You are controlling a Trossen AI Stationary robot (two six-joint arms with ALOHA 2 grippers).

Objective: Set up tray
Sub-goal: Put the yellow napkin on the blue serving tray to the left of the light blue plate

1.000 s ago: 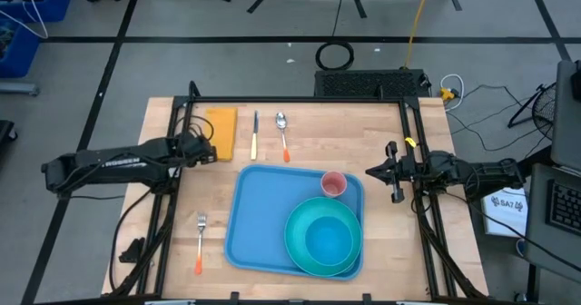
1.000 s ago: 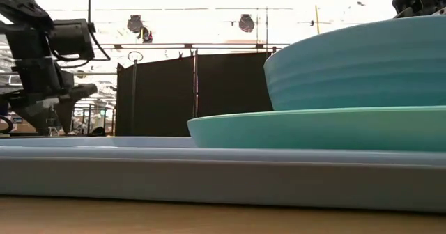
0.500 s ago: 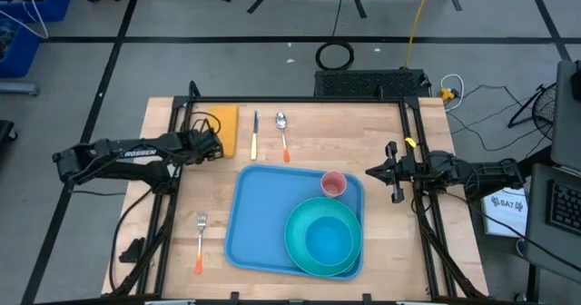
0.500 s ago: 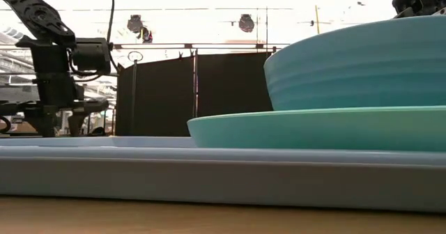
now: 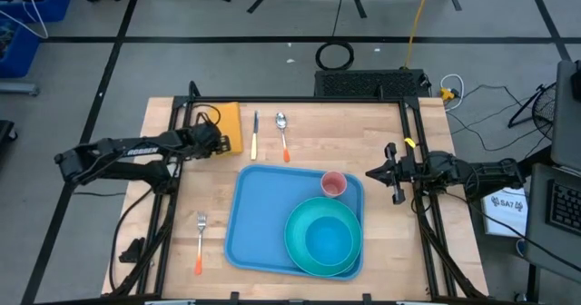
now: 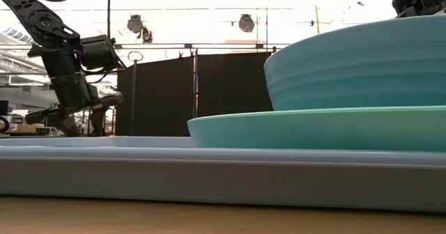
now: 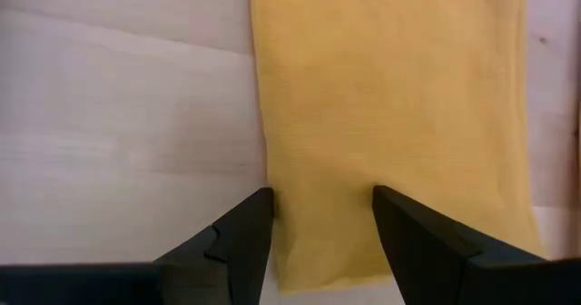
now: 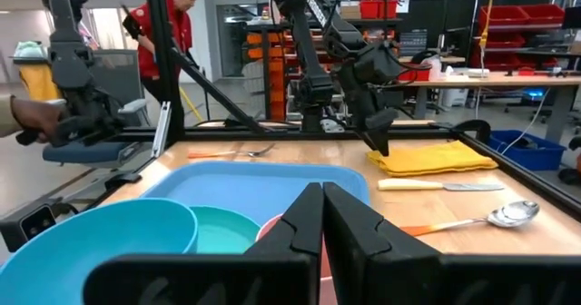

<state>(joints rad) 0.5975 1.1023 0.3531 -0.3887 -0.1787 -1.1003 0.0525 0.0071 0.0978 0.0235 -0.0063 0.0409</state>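
Left gripper (image 7: 322, 205) now over yellow napkin (image 7: 390, 105).

The tray (image 5: 263, 223) fills the centre of the tabletop (image 5: 381, 132). A bowl (image 5: 325, 237) on a plate and a pink cup (image 5: 334, 184) block its right half; its left half is free. Bare wood lies between the tray and the fork (image 5: 200, 241). At the far edge, the yellow cloth (image 5: 225, 128), knife (image 5: 255, 135) and spoon (image 5: 283, 135) lie close together. The open left hand (image 5: 218, 142) appears to straddle the cloth's edge.
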